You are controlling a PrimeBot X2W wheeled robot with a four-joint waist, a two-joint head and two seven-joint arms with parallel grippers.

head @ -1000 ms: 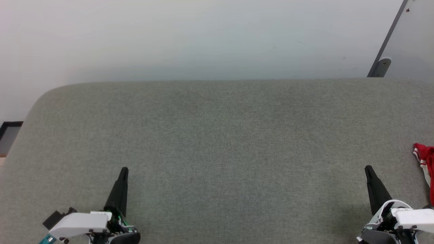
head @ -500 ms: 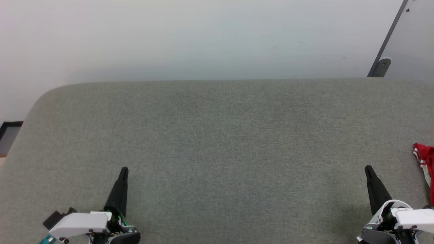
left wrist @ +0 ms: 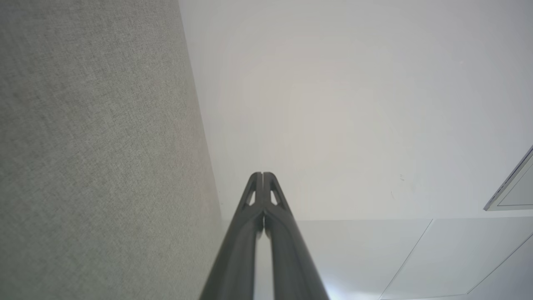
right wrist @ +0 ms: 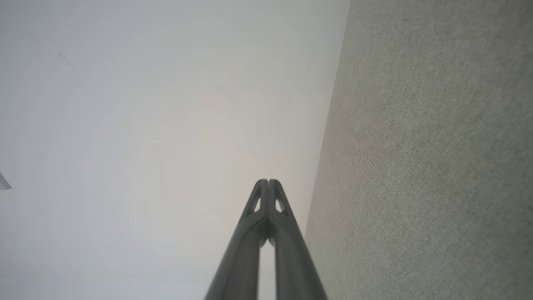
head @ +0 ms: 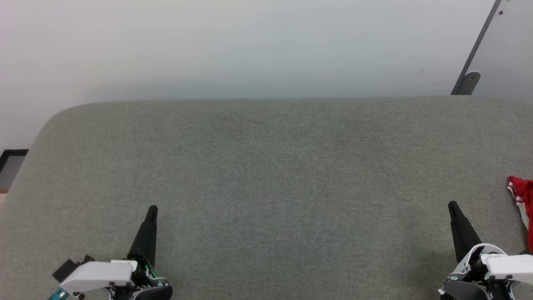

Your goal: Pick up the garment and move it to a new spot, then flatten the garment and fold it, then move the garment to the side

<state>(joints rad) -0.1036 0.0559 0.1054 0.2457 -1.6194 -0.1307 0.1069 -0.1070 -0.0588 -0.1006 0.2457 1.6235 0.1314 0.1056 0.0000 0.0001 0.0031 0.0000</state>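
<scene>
A red piece of the garment [head: 524, 199] with white-and-red striped trim shows at the right edge of the head view, lying on the grey fabric table [head: 266, 166]; most of it is cut off by the frame. My right gripper [head: 452, 205] sits at the lower right, just left of the garment and apart from it, fingers together and empty. At the lower left my left gripper [head: 153, 208] is shut too, holding nothing. In the wrist views the left gripper [left wrist: 262, 175] and the right gripper [right wrist: 267, 182] show their tips pressed together.
A pale wall [head: 250, 46] rises behind the table's far edge. A grey metal bracket [head: 468, 81] leans at the upper right. The table's rounded corner [head: 50, 121] is at the far left, with a dark framed object [head: 10, 160] beyond it.
The right gripper has crept very slightly up the head view. Nothing else has moved.
</scene>
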